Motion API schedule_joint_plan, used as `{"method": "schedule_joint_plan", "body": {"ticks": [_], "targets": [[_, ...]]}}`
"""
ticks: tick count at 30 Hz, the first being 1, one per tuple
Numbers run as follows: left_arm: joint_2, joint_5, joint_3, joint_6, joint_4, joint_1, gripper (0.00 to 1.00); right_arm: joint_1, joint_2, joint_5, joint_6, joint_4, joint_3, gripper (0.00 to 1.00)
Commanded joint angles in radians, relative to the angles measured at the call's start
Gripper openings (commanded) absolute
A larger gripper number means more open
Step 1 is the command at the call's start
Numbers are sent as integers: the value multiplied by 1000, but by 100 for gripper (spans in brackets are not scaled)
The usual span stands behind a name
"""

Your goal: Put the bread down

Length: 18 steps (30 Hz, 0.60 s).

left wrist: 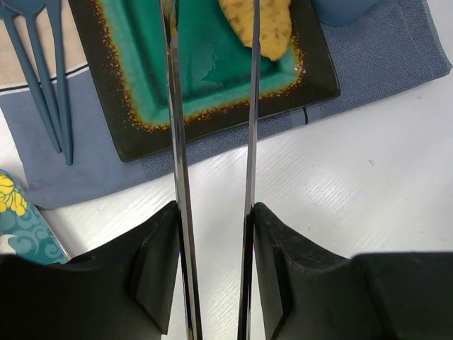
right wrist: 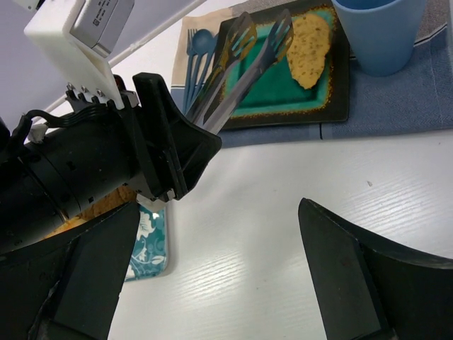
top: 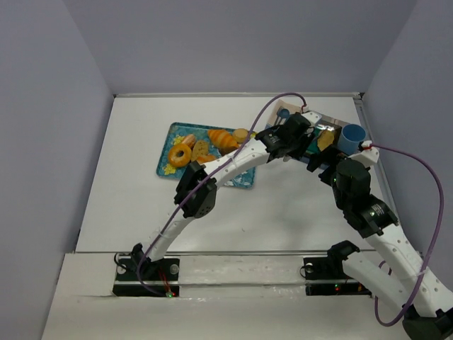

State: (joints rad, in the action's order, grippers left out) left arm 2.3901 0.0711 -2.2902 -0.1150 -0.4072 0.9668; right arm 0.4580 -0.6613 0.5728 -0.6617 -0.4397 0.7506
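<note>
A flat yellow slice of bread (right wrist: pixel 309 42) lies on the dark square plate (right wrist: pixel 283 117) with the teal middle, also seen in the left wrist view as bread (left wrist: pixel 258 28) on the plate (left wrist: pixel 212 127). My left gripper (left wrist: pixel 214 212) is shut on a pair of metal tongs (left wrist: pixel 182 142). The tongs' arms stand a little apart over the plate, their tips (right wrist: pixel 262 32) beside the bread with nothing between them. My right gripper (right wrist: pixel 218 209) hovers open and empty over the white table, just in front of the plate.
A teal patterned tray (top: pixel 170 172) at the left holds a doughnut (top: pixel 180 156), a croissant (top: pixel 223 139) and other pastries. A blue cup (right wrist: pixel 379 32) and blue cutlery (left wrist: pixel 42 78) sit on the blue placemat (left wrist: pixel 382 64) beside the plate.
</note>
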Motion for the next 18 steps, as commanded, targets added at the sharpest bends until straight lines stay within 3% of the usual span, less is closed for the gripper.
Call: {"method": "schedule_joint_plan", "body": {"ticks": [1,9,12,18], "targets": [[-55,-14,1,-5,15,3,51,4,9,29,1,15,-4,100],[-201,-8,113,-44,60,1,47,4,0,12,2,15,-2,100],[-301,5,231,-72,93,1,45,4,2,6,2,15,-2,100],[-593,91,605,-234,168,1,44,4,-6,6,7,18,-7,100]]}}
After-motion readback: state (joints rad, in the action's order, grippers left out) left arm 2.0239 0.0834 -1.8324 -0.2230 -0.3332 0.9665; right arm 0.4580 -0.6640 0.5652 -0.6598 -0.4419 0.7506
